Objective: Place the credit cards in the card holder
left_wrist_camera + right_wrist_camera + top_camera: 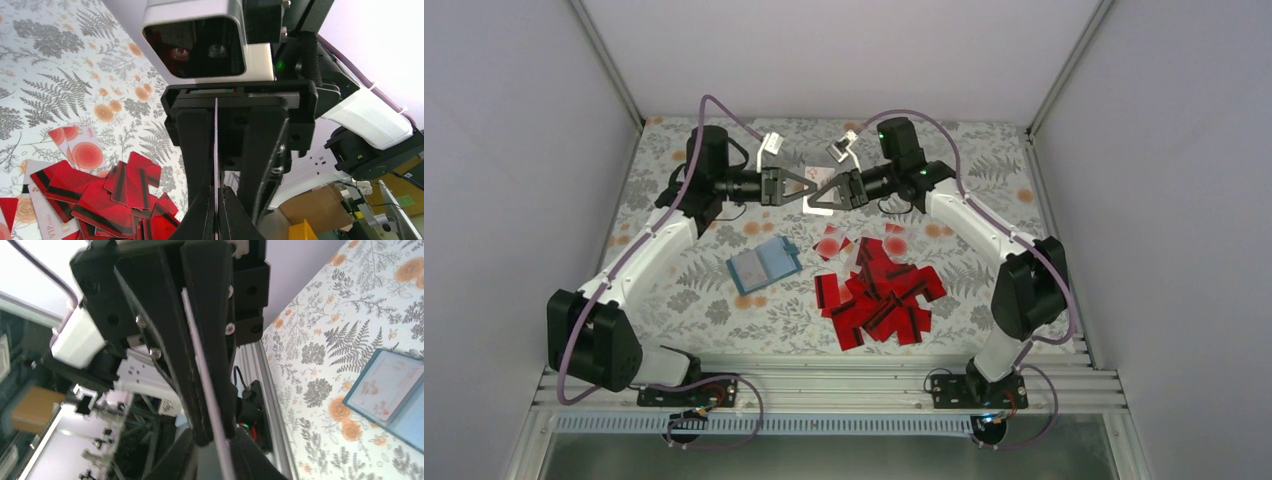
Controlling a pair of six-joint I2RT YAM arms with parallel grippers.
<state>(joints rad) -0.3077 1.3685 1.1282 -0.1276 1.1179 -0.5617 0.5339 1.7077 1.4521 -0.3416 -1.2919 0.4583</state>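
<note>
One credit card (821, 176) hangs in the air above the back middle of the table, gripped from one end. My left gripper (806, 187) is shut on it; in the left wrist view the card (216, 145) shows edge-on, running up from my gripper (216, 192) into the right gripper's black fingers. My right gripper (822, 200) is opening around the same card (200, 355), which crosses its fingertips (222, 437) as a thin pale line. The teal-blue card holder (764, 265) lies open on the table, left of a pile of red cards (879, 295).
A few white cards with a red spot (829, 243) lie at the pile's far edge. An aluminium rail (824, 385) runs along the near edge, and grey walls close in the left, right and back. The card holder (395, 390) shows a clear pocket.
</note>
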